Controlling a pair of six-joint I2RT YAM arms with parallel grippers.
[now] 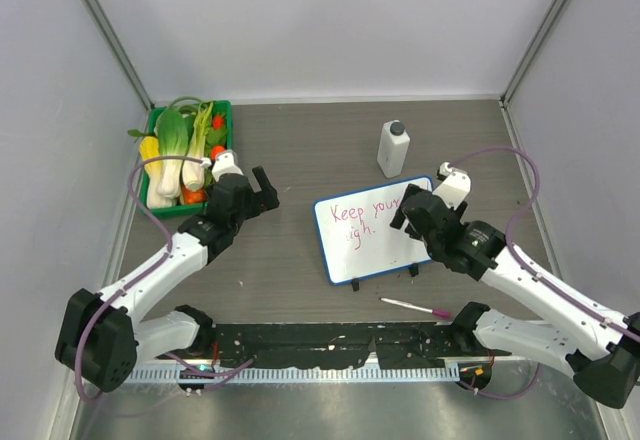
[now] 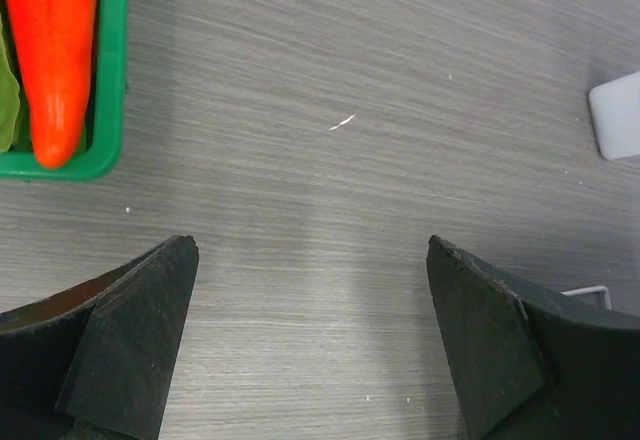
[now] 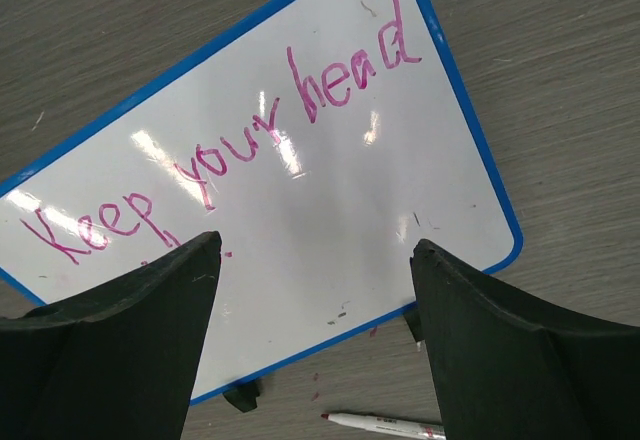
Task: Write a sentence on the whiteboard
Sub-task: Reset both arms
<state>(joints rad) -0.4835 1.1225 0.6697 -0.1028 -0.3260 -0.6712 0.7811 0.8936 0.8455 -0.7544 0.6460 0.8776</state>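
Two lines of pink-red writing, the sentence (image 3: 235, 160), sit on the whiteboard (image 1: 370, 255), which lies right of the bench's middle, about halfway between its far and near edges. The right wrist view reads "Keep your head" on the upper line. The overhead view shows a lower line ending "igh." with a full stop, so the writing looks finished or very nearly so. The marker (image 1: 415, 307) lies loose on the bench between the board and the near edge, held by nobody. The right gripper (image 3: 315, 250) hangs over the board with its jaws spread wide and nothing between them. The left gripper (image 2: 310, 245), likewise spread and empty, hovers over bare bench beside the green basket (image 1: 150, 125) in the far left corner. If anything is left, it is probably only drawing the arms clear. From above the right gripper covers "head", the wrist view's own finger hides the lower line, and its first letter cannot be made out.
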